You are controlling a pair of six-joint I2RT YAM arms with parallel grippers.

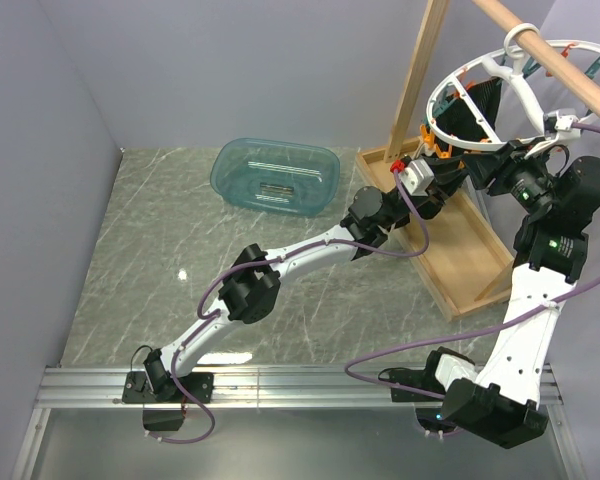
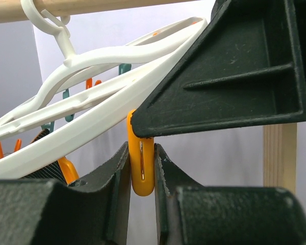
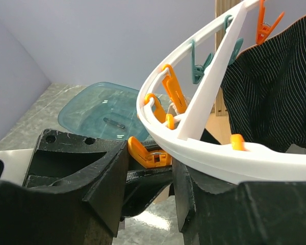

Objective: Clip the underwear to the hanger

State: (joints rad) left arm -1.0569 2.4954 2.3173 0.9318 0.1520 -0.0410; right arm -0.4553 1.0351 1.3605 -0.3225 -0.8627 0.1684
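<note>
Two tools crowd the hanger (image 3: 219, 158), which hangs from the wooden pole (image 2: 117, 6) at 2 o'clock of the bench (image 1: 160, 230). The left tool (image 2: 142, 149) is pinched onto an orange clip (image 2: 142, 178) dangling under the ring. The right tool (image 3: 150, 171) has its jaws apart, with orange plastic and the rim across the gap; whether it grips anything I cannot tell. The underwear (image 3: 268, 97) shows only as dark pinstriped cloth hanging at 9 o'clock of the ring, its waistband out of view. The teal basin (image 1: 230, 165) sits at 12 o'clock.
</note>
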